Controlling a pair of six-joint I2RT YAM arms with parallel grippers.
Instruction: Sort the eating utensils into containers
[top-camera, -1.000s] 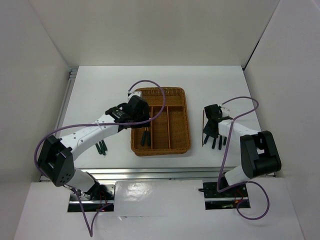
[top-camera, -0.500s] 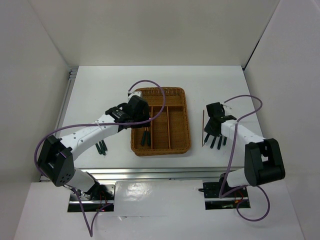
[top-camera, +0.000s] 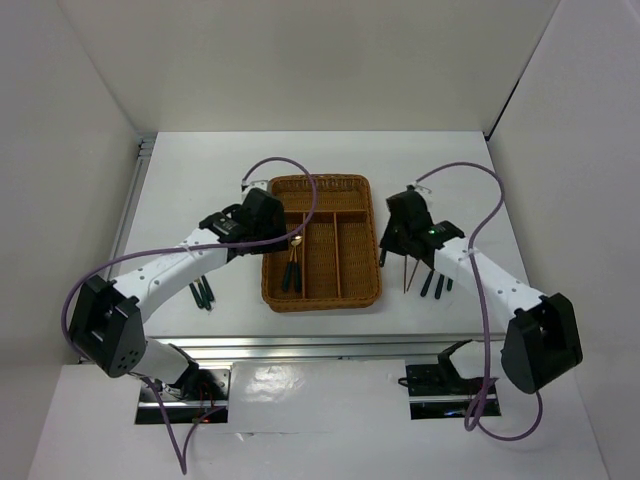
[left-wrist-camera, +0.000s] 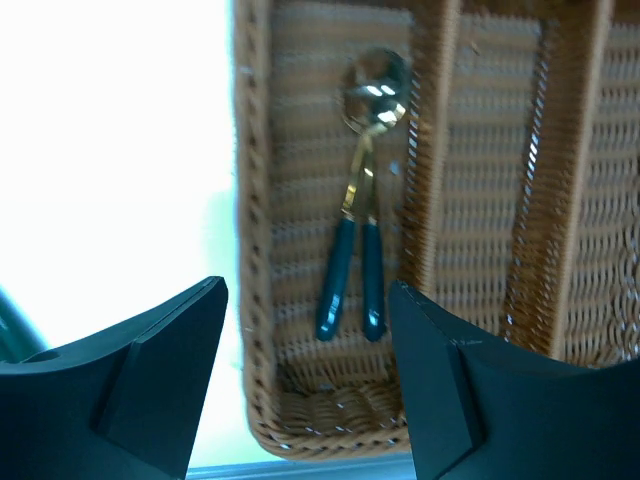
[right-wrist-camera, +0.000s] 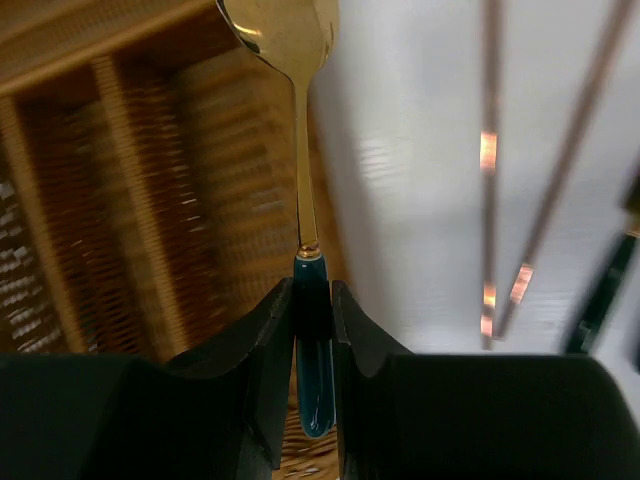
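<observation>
Toward the right edge of the counter (top-camera: 200, 180), just beside the wicker tray (top-camera: 320, 304), the right jaws are clamped on the dark green handle of a gold-bowled spoon (right-wrist-camera: 283, 25). Its bowl points forward, hanging about over the tray's right rim and not yet down in any slot. Over on the other side, the left jaws stand well apart with nothing between them, hovering above the slot nearest the counter's left edge, where two matching spoons (left-wrist-camera: 372, 285) lie side by side. Chopsticks (top-camera: 405, 262) and a few dark-handled pieces (top-camera: 435, 285) wait on the counter between tray and right edge. More dark handles (top-camera: 203, 293) lie left of the tray, toward the near edge. Now, the grip looks like the worry: a narrow pinch on a slim handle with the bowl far out front, so a quick swing could let the spoon pivot or slip. If it is to join its mates, it has to cross the dividers, and a low carry could snag the bowl on the weave or leave it astride a wall. And the left arm (top-camera: 180, 265) sits right over that slot, so arriving before it clears could knock the two arms together.
</observation>
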